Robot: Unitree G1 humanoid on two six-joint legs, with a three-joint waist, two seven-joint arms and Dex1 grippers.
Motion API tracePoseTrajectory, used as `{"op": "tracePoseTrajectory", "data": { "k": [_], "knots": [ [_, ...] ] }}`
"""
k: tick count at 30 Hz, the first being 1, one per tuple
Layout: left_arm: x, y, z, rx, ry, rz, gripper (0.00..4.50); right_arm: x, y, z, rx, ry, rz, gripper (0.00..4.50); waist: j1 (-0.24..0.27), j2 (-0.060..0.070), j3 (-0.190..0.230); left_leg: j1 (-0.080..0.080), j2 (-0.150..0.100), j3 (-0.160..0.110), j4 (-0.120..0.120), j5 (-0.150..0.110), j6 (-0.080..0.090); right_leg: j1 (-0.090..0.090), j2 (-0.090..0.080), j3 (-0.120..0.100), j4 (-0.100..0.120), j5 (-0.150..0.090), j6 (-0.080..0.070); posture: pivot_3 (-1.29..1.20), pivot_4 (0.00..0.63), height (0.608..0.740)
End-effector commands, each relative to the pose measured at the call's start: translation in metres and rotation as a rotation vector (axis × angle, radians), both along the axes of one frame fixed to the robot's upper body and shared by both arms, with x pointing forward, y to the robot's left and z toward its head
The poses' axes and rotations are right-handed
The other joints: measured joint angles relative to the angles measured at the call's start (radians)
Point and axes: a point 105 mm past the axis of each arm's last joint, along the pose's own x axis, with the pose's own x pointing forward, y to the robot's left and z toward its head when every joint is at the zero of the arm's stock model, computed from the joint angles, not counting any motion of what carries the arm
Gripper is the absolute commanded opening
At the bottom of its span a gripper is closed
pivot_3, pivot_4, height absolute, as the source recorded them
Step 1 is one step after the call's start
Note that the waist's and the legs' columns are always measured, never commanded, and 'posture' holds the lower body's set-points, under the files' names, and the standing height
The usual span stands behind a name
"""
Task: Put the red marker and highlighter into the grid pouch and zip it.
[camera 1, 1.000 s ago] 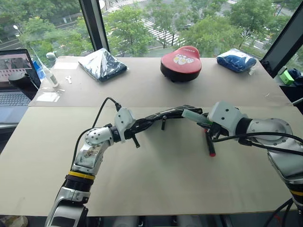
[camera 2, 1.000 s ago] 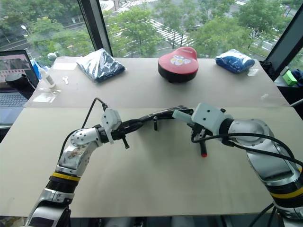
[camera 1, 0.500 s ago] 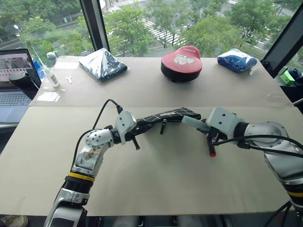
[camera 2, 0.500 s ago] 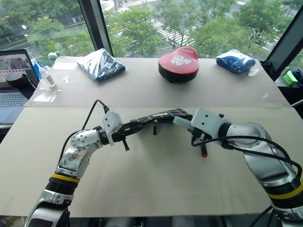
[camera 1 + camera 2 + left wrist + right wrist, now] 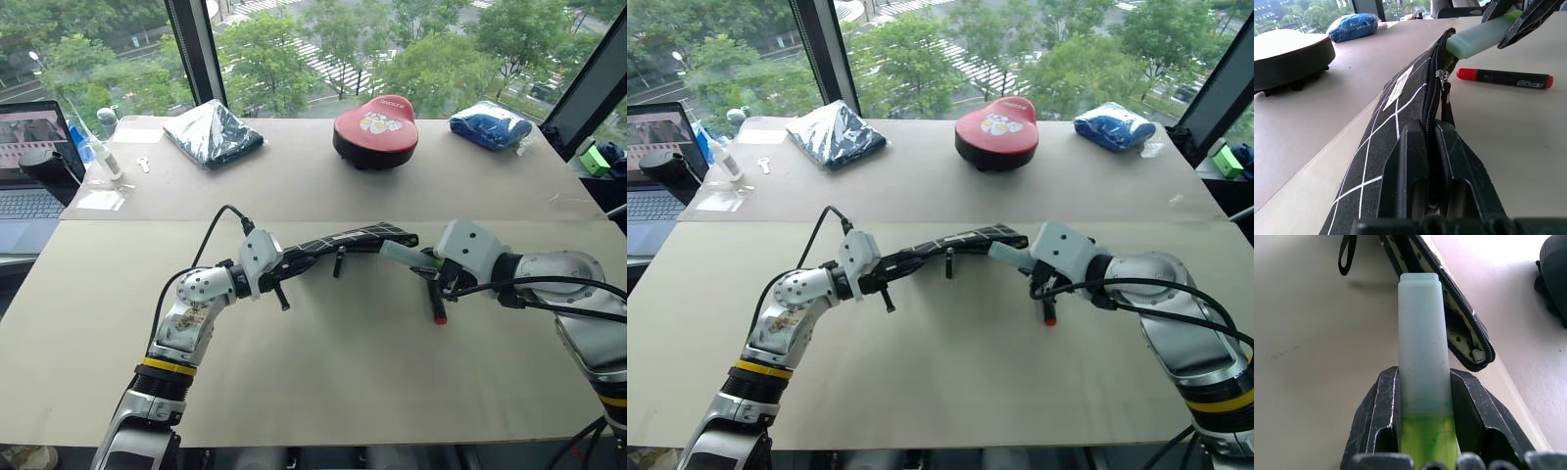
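Note:
My left gripper [image 5: 294,262] is shut on the near end of the grid pouch [image 5: 353,238], a black fabric pouch with white grid lines held up off the table, its zipper open at the far end [image 5: 1442,54]. The right gripper [image 5: 423,258] is shut on the highlighter [image 5: 1420,347], light green with a pale cap, whose capped tip [image 5: 392,252] sits right at the pouch's open end. On the table below the right gripper lies the red marker [image 5: 1504,78], dark-bodied with a red cap and red end [image 5: 440,318].
At the back of the table stand a red and black round case [image 5: 374,129], a dark cloth in clear plastic [image 5: 212,133] and a blue bundle in plastic [image 5: 488,123]. A laptop [image 5: 29,166] and a small bottle [image 5: 103,157] sit at the far left.
The right gripper has eased slightly down and right with the highlighter, staying at the pouch mouth. The left gripper has barely moved, but the pouch has tilted to show more of its grid side.

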Motion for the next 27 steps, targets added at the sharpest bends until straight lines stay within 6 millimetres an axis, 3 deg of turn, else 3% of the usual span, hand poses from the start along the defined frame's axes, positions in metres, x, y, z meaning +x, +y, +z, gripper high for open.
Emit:
{"op": "tracePoseTrajectory", "data": {
  "k": [1,6,13,17,21,27],
  "knots": [
    [-0.007,-0.004,0.01,0.017,-0.075,-0.046,0.0,0.011,-0.008,0.006,-0.035,-0.018,-0.075,1.05,-0.001,0.0,0.0,0.0,0.0,0.0,0.0,0.0,0.0,0.0,0.0,0.0,0.0,0.0,0.0,0.0,0.15,0.74],
    [-0.013,-0.007,0.001,0.052,-0.081,-0.081,0.0,0.025,0.009,0.003,-0.044,-0.02,-0.082,1.05,-0.005,0.0,0.0,0.0,0.0,0.0,-0.001,0.0,0.0,-0.001,0.0,0.0,0.0,0.0,0.0,0.0,0.15,0.74],
    [-0.015,-0.008,0.0,0.054,-0.081,-0.097,0.0,0.022,0.047,-0.001,-0.09,-0.065,0.054,1.05,-0.001,0.0,0.0,-0.007,-0.001,0.0,0.0,0.002,-0.003,-0.009,0.0,0.0,0.002,0.001,-0.001,0.0,0.15,0.74],
    [-0.015,-0.009,0.0,0.054,-0.08,-0.104,0.0,0.02,0.069,-0.016,-0.231,-0.173,0.193,1.05,-0.004,0.0,0.0,-0.007,-0.002,0.0,0.0,0.002,-0.003,-0.009,0.0,0.0,0.002,0.0,-0.001,0.0,0.15,0.74],
    [-0.014,-0.008,0.001,0.052,-0.079,-0.108,0.0,0.028,0.081,-0.017,-0.311,-0.304,0.27,1.05,-0.006,0.0,0.0,-0.007,-0.002,0.001,0.0,0.003,-0.004,-0.009,0.0,0.0,0.004,0.0,-0.001,0.0,0.15,0.74],
    [-0.015,-0.008,0.002,0.046,-0.078,-0.105,0.0,0.039,0.109,-0.006,-0.225,-0.474,0.335,1.05,-0.006,0.0,0.0,-0.006,-0.002,0.002,0.0,0.004,-0.006,-0.009,0.0,0.0,0.007,0.0,-0.001,0.0,0.15,0.74]
  ]
}}
